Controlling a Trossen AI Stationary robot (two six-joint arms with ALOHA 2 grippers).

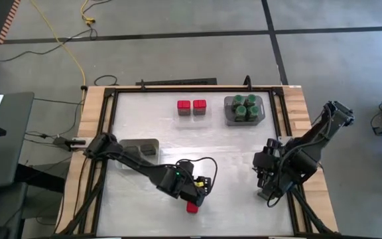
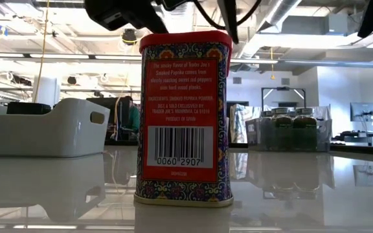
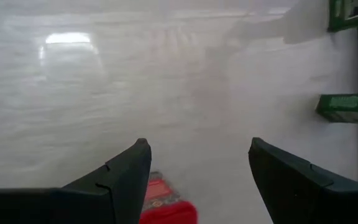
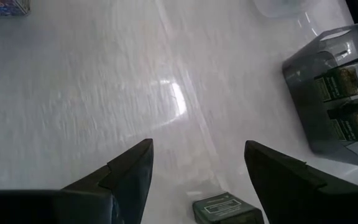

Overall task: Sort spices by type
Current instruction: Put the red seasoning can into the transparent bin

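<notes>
A red spice tin (image 2: 185, 116) stands upright on its base near the table's front edge (image 1: 192, 207). My left gripper (image 1: 201, 191) hovers open just above and beside it. In the left wrist view the tin's red top (image 3: 166, 204) shows low between the fingers, clear of them (image 3: 199, 143). My right gripper (image 1: 268, 186) is open at the front right, over a small dark green-labelled container (image 4: 225, 209) lying on the table between its fingers (image 4: 197, 144). Two more red tins (image 1: 192, 106) stand at the back. Several green-lidded jars fill a grey tray (image 1: 245, 110).
A grey tray (image 1: 142, 147) holding dark containers sits at the left of the table, seen as a pale tray (image 2: 41, 129) in the low view. The grey tray's wall (image 4: 316, 93) with the jars is close to my right gripper. Bare white tabletop lies across the middle.
</notes>
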